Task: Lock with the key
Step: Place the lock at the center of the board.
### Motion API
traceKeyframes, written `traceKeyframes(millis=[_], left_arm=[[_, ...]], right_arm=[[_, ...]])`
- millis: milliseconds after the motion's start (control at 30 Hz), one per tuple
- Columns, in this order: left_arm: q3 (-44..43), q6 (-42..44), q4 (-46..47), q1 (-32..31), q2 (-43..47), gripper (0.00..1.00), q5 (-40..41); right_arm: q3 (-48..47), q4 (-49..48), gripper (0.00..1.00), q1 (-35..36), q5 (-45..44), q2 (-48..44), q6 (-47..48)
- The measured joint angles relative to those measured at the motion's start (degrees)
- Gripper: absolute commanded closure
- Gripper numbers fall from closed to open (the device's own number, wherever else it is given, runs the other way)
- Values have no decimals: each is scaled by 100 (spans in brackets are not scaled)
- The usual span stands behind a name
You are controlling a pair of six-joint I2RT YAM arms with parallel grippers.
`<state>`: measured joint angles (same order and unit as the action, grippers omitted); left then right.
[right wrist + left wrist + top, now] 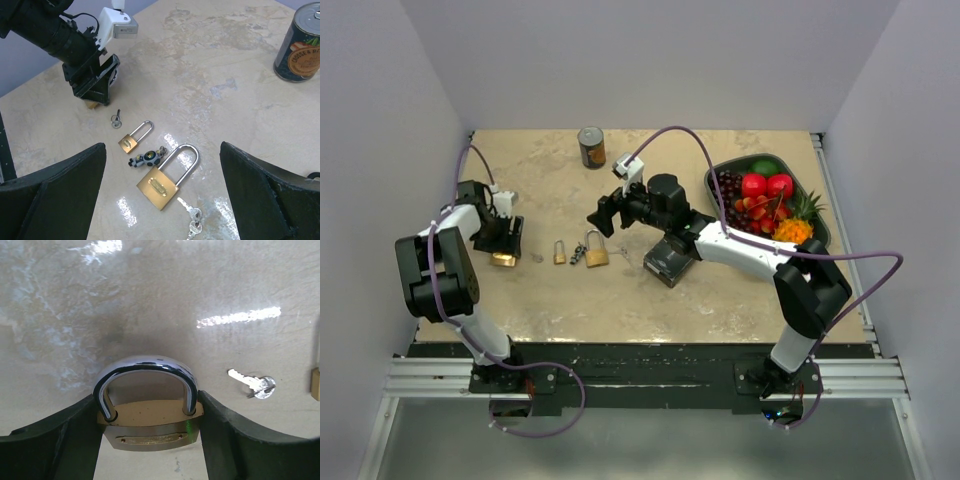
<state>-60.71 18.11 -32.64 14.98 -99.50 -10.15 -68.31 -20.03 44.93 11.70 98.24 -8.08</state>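
Robot lab test cell. Plain white panels [420, 80] box in a beige table [720, 300]. A metal rail [640, 378] along the bottom of the frame carries the left arm [440, 270] and right arm [750, 250], with purple cables [670, 132] hanging loose. Staged props: can [591, 146], fruit tray [823, 228] upper right, padlocks [596, 252] centre.

I'm watching my left end effector [505, 243] gripping a brass padlock [503, 260] at the left of the tabletop [720, 310]. My right end effector [601, 215] is hovering, fingers spread, near a larger padlock [596, 251]. A keychain [577, 254] is lying between that and a small padlock [560, 253]. A can [591, 147] is standing at the far edge, and a fruit tray [822, 228] is sitting right.
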Motion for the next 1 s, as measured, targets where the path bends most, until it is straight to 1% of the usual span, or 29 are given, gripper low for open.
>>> traceKeyframes(millis=[33,67,200,233,267,300,333,467,500,533,600,633,1000], left_arm=[[9,13,39,26,-2,71,0],[11,35,72,52,-4,66,-2],[24,111,142,103,-9,58,-20],[28,120,151,107,-9,53,-26],[33,122,157,107,-9,52,-31],[35,122,162,107,-9,48,-33],[42,122,170,107,-9,46,-39],[61,120,188,109,2,44,-46],[63,120,190,109,4,40,-46],[66,118,192,109,7,37,-46],[76,118,205,109,13,36,-46],[87,118,216,109,22,27,-44],[127,94,260,114,59,19,-85]], right_arm=[[0,0,1,0,0,0,-2],[0,0,1,0,0,0,0],[0,0,1,0,0,0,-2],[0,0,1,0,0,0,-2],[0,0,1,0,0,0,0],[0,0,1,0,0,0,0],[0,0,1,0,0,0,0],[0,0,1,0,0,0,0],[0,0,1,0,0,0,0],[0,0,1,0,0,0,0],[0,0,1,0,0,0,-2],[0,0,1,0,0,0,0],[0,0,1,-9,0,0,0]])
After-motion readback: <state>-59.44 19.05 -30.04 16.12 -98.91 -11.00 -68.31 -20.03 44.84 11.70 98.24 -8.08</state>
